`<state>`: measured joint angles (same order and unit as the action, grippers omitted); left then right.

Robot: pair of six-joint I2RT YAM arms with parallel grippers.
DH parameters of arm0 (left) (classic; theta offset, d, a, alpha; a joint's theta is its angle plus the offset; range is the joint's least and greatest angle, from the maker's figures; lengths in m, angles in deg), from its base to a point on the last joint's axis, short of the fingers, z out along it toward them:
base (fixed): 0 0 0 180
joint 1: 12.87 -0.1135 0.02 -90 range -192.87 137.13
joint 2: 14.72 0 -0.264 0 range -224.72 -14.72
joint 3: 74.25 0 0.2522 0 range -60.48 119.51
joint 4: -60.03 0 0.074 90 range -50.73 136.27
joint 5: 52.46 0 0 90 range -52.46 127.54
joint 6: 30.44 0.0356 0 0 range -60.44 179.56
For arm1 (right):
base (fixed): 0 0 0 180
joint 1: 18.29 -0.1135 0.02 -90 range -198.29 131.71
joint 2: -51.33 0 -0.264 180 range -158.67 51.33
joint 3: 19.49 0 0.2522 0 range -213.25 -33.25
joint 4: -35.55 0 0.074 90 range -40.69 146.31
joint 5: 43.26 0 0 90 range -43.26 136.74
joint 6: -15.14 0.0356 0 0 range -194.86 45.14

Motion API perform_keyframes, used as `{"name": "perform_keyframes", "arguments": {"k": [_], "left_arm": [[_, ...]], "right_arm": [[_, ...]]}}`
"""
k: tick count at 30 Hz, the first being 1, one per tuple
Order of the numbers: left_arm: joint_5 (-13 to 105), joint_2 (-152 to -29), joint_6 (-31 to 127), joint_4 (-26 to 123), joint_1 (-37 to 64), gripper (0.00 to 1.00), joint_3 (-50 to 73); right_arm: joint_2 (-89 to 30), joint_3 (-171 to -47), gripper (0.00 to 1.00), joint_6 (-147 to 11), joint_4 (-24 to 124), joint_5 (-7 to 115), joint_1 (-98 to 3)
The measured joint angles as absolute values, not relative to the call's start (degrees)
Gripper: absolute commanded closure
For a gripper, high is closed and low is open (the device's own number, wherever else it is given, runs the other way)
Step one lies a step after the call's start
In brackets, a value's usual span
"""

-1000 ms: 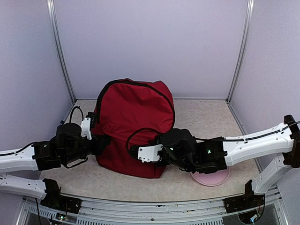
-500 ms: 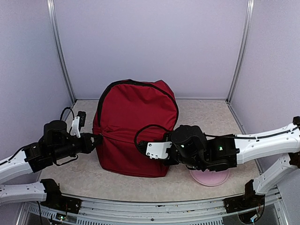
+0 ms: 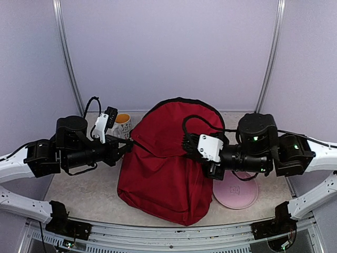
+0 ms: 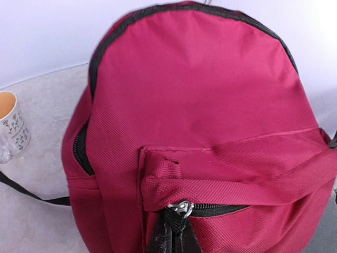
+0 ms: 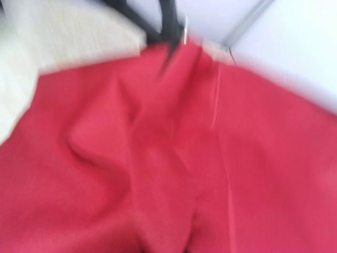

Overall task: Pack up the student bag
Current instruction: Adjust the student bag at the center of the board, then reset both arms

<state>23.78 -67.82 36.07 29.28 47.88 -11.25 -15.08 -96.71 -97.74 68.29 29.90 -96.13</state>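
The left gripper (image 3: 128, 143) is pinching shut on the zip pull (image 4: 181, 207) of the student bag (image 3: 166, 163) at its 9 o'clock, the right gripper (image 3: 204, 158) clamping bunched fabric at 3 o'clock. The bag is sagging onto the speckled table (image 3: 84, 195), with a mug (image 3: 122, 125) at 10 o'clock and a pink plate (image 3: 237, 194) at 4 o'clock. Pale walls (image 3: 168, 52) are closing three sides, with open tabletop showing at 7 o'clock.

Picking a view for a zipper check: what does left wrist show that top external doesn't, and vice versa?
Left wrist only: on the student bag, the front pocket's zipper pull. It also shows a black strap lying on the table, and the print on the mug.
Top external only: the left arm and right arm at the bag's sides, and a pink plate partly hidden by the right arm.
Both: the bag and the mug beside it.
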Motion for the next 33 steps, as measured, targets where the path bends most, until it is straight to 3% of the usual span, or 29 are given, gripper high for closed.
{"name": "perform_keyframes", "arguments": {"k": [6, 13, 14, 15, 16, 17, 18, 27, 33], "left_arm": [[23.93, -72.34, 36.95, 28.71, 47.97, 1.0, -9.85], [26.49, -73.28, 36.84, 27.58, 39.46, 0.99, -12.48], [26.97, -73.28, 36.84, 28.27, 38.57, 0.78, -12.83], [27.39, -73.28, 36.84, 29.0, 37.96, 0.48, -13.31], [27.8, -73.28, 37.06, 29.65, 37.39, 0.24, -13.96], [27.82, -73.28, 36.84, 30.15, 36.91, 0.05, -14.55], [27.82, -73.28, 36.88, 30.46, 36.25, 0.02, -15.06], [27.04, -72.67, 38.59, 29.41, 31.97, 0.01, -15.08], [30.38, -67.69, 39.46, 30.44, 15.62, 0.01, -14.68]], "right_arm": [[-10.01, -91.61, 1.0, -91.51, 63.07, 39.26, -91.93], [-15.7, -84.05, 1.0, -84.14, 56.97, 48.05, -80.83], [-16.42, -83.81, 1.0, -83.27, 56.09, 48.77, -79.54], [-17.12, -83.75, 0.89, -82.24, 55.22, 49.51, -78.16], [-17.57, -83.75, 0.62, -81.08, 54.72, 50.25, -76.81], [-17.9, -83.75, 0.25, -79.86, 54.74, 50.89, -75.89], [-18.14, -83.77, 0.03, -78.37, 55.09, 51.65, -74.82], [-17.38, -84.58, 0.0, -63.22, 58.02, 55.13, -54.47], [-15.52, -84.01, 0.0, -57.13, 55.24, 60.66, -32.55]]}}
